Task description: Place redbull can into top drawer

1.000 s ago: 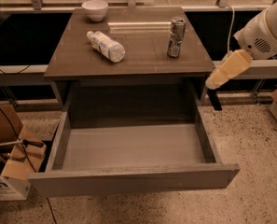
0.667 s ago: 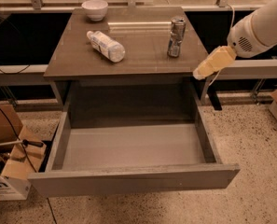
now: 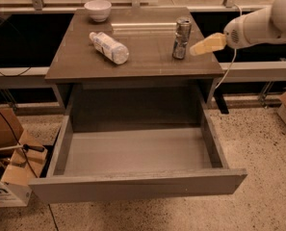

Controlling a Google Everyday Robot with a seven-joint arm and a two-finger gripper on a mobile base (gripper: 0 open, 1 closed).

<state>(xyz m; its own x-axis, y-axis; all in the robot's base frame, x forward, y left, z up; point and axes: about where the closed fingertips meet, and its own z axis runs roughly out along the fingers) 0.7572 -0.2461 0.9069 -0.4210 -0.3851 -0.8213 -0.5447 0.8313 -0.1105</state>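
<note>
The top drawer (image 3: 137, 186) stands pulled fully out at 6 o'clock of the desk (image 3: 147, 64), and its grey inside is bare. On the desk, from the left, you see a white bowl (image 3: 97, 9) at the far edge. A clear plastic bottle (image 3: 109, 47) lies on its side at 5 o'clock of the bowl. The redbull can (image 3: 182, 38) stands upright at 3 o'clock of the bottle, where it stood a second ago. The change is on the right. The tool (image 3: 207, 44), which hung off the desk's right edge at 4 o'clock of the can, has come down and swung left. It now sits just beside the can at its 3 o'clock, apart from it. You cannot tell whether it is set wide or narrow. Judged from this, the approach is nearly done, and grasp, lift and transfer to the drawer remain.
</note>
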